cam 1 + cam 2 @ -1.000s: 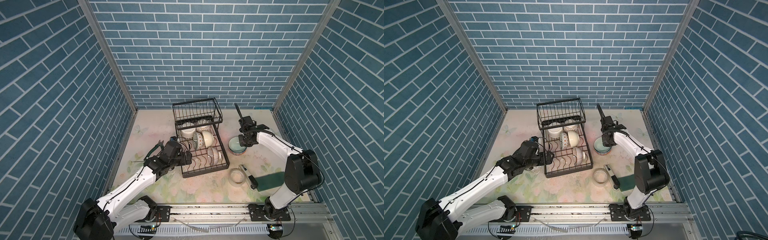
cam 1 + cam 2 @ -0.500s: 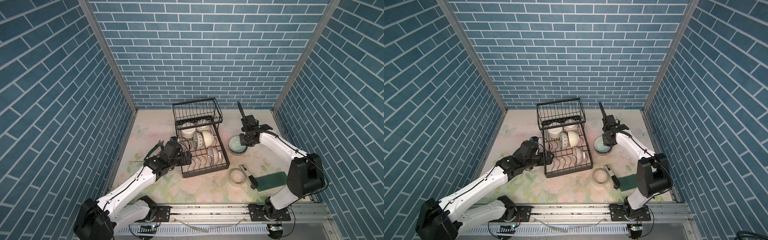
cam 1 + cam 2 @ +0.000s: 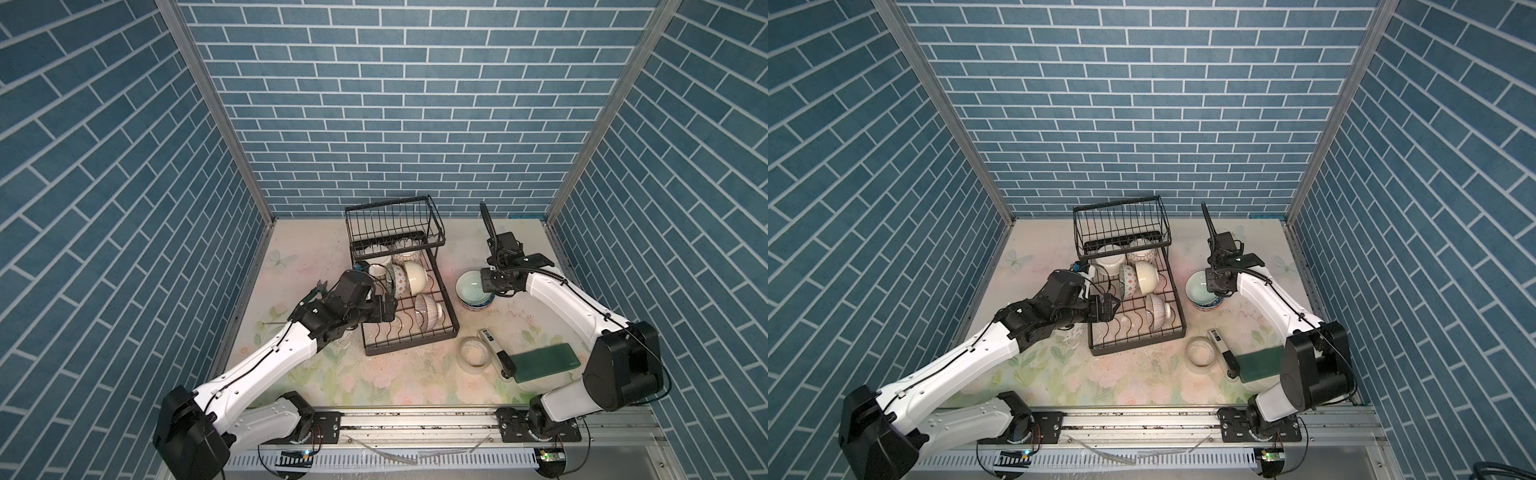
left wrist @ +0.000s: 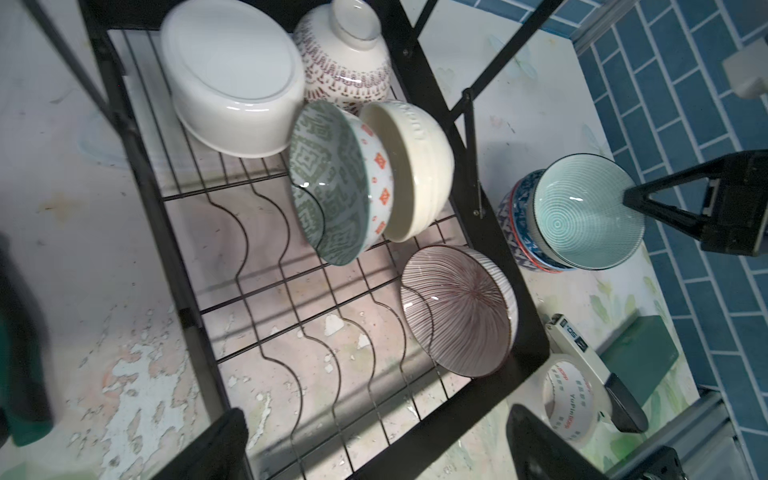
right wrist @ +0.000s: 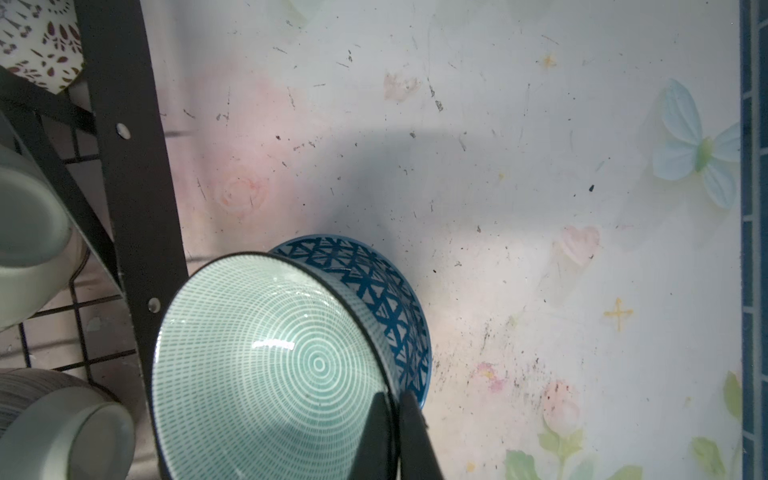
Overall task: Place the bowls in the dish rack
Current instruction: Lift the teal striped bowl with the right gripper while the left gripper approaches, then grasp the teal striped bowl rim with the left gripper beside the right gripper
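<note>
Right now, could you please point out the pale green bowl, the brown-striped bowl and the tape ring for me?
pale green bowl (image 5: 291, 361): right wrist view, inside, near its centre.
brown-striped bowl (image 4: 457, 311): left wrist view, centre of its striped inside.
tape ring (image 4: 573, 401): left wrist view, printed inner wall.

The dish rack (image 4: 457, 415) looks like matt black painted metal, thin wire and flat bars. The white bowl (image 4: 232, 79) and pale green bowl (image 5: 270, 365) are smooth glazed ceramic with glossy highlights. At the left wrist view's lower left, the table covering (image 4: 137, 374) is scuffed and flaking.
</note>
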`<act>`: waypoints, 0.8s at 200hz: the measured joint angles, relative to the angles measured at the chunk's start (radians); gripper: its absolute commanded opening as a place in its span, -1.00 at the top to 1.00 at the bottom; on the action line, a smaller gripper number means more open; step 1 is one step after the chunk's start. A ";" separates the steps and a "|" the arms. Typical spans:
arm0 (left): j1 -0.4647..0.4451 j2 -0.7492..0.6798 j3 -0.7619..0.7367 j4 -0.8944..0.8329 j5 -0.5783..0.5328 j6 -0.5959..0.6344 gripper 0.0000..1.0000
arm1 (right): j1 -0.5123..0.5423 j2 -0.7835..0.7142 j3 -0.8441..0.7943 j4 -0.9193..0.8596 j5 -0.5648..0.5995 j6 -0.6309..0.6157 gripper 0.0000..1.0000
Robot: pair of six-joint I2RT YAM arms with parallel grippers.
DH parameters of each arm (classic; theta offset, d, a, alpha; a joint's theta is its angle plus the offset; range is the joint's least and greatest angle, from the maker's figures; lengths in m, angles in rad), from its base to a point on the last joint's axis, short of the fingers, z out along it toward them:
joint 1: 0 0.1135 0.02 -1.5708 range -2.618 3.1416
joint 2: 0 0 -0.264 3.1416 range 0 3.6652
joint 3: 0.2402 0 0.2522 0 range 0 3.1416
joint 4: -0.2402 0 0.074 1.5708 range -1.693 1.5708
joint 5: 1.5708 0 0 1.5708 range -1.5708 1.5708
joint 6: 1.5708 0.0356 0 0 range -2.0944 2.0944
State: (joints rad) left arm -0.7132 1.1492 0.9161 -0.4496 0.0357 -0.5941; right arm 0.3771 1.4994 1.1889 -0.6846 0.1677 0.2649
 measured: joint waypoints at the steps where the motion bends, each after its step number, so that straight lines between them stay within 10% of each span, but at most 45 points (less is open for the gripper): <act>1: -0.004 0.005 0.004 0.000 0.000 0.000 -0.95 | 0.000 0.000 0.000 0.000 0.000 0.000 1.00; 160: -0.165 0.509 0.436 0.101 0.048 -0.023 -0.72 | 0.000 -0.135 -0.045 0.012 -0.008 0.000 1.00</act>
State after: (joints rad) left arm -0.8783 1.6585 1.3525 -0.3485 0.0841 -0.6167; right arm 0.3771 1.3643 1.1442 -0.6724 0.1596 0.2649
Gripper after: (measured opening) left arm 0.880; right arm 0.070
